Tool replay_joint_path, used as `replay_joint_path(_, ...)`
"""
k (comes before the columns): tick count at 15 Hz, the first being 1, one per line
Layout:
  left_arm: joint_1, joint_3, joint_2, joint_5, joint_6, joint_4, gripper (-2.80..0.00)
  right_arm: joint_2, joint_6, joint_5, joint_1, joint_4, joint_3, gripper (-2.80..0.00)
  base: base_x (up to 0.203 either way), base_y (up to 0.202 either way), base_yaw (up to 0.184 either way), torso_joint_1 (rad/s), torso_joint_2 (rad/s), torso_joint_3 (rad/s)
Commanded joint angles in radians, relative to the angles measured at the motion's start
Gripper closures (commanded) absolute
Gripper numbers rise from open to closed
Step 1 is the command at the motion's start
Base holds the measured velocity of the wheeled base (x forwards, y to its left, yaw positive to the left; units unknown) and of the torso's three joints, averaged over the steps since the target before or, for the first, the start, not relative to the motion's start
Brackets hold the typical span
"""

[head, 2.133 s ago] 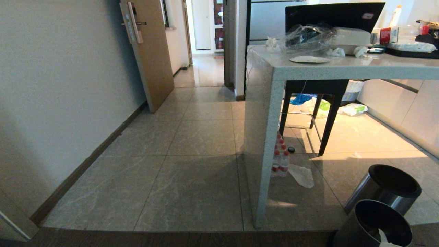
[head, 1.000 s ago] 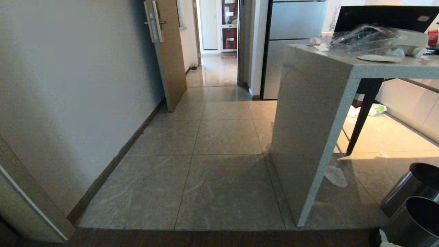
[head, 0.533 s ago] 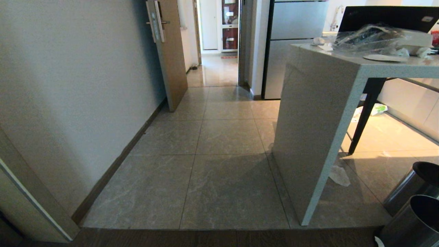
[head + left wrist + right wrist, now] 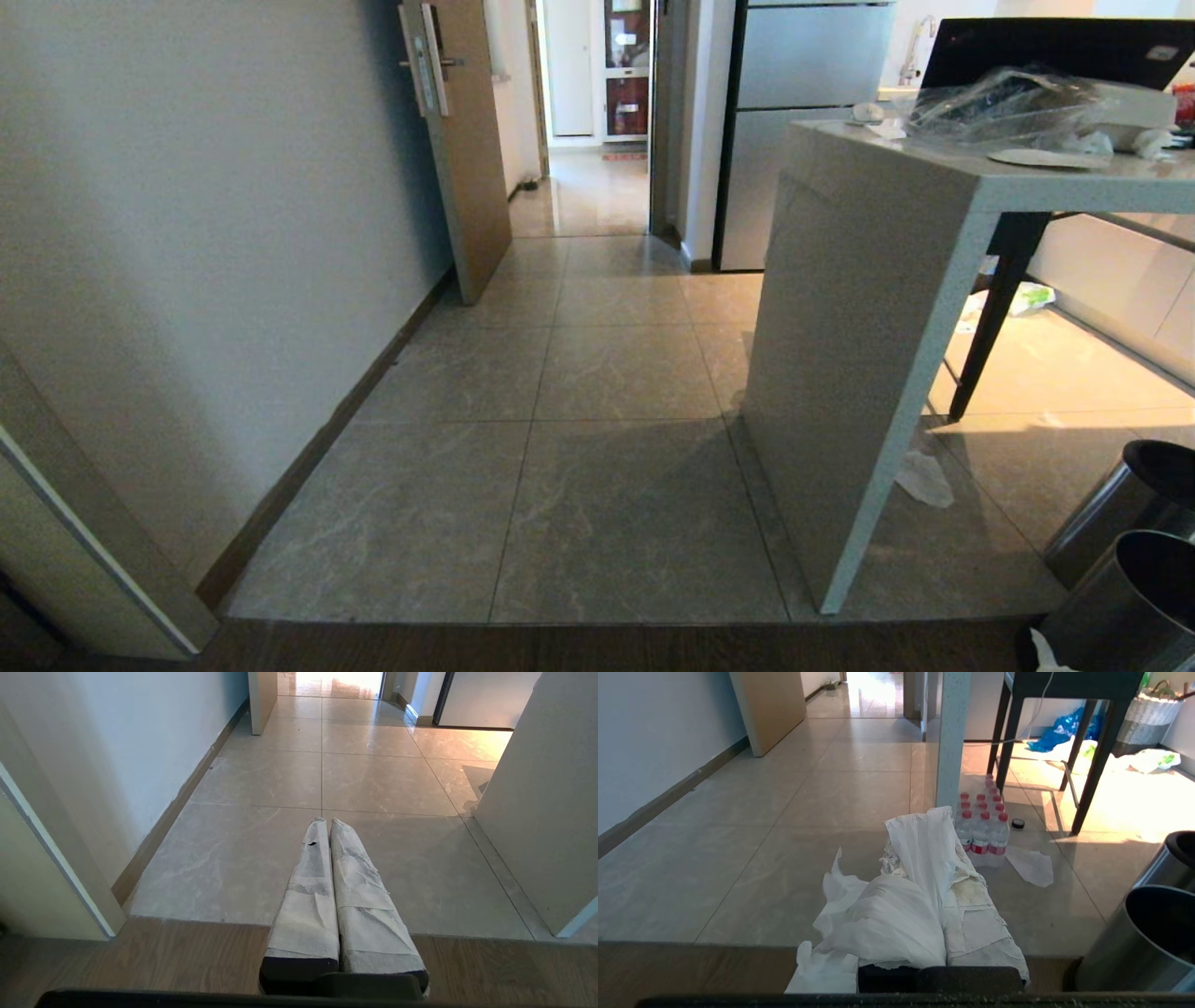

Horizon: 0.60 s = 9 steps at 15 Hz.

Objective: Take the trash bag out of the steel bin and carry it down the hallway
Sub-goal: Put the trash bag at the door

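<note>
In the right wrist view my right gripper [image 4: 944, 833] is shut on the trash bag [image 4: 887, 914], thin crumpled white plastic that drapes over its taped fingers [image 4: 985, 924] and hides their tips. A corner of the bag [image 4: 1044, 653] peeks in at the bottom right of the head view. Beside it stands the steel bin [image 4: 1116, 607] [image 4: 1134, 942], its dark inside showing. The left gripper [image 4: 325, 822] hangs shut and empty over the tile edge. The hallway [image 4: 579, 373] of beige-grey tiles runs ahead to an open doorway.
A second steel bin [image 4: 1153, 485] stands behind the first. The stone counter [image 4: 868, 327] blocks the right side; a bottle pack [image 4: 983, 826], a flat plastic scrap [image 4: 924, 478] and black chair legs [image 4: 990, 317] sit under it. An open brown door [image 4: 462, 140] and the wall bound the left.
The whole head view has swung left, so the counter and bins sit further right; in the last half second it hardly shifts. Neither arm is in the earlier frames.
</note>
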Motion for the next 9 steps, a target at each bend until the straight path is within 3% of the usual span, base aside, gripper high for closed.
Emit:
replay_joint_path(1, 0.000, 0.002, -0.002, 0.000, -0.001, 0.000, 0.00, 0.000, -0.001, 0.001, 0.000, -0.001, 0.040, 0.00, 0.119, 0.000, -0.002, 0.001, 0.00, 0.002)
replay_joint_path(9, 0.000, 0.002, 0.000, 0.000, -0.001, 0.000, 0.00, 0.000, 0.001, 0.001, 0.000, -0.001, 0.040, 0.00, 0.190, 0.000, 0.000, 0.004, 0.00, 0.002)
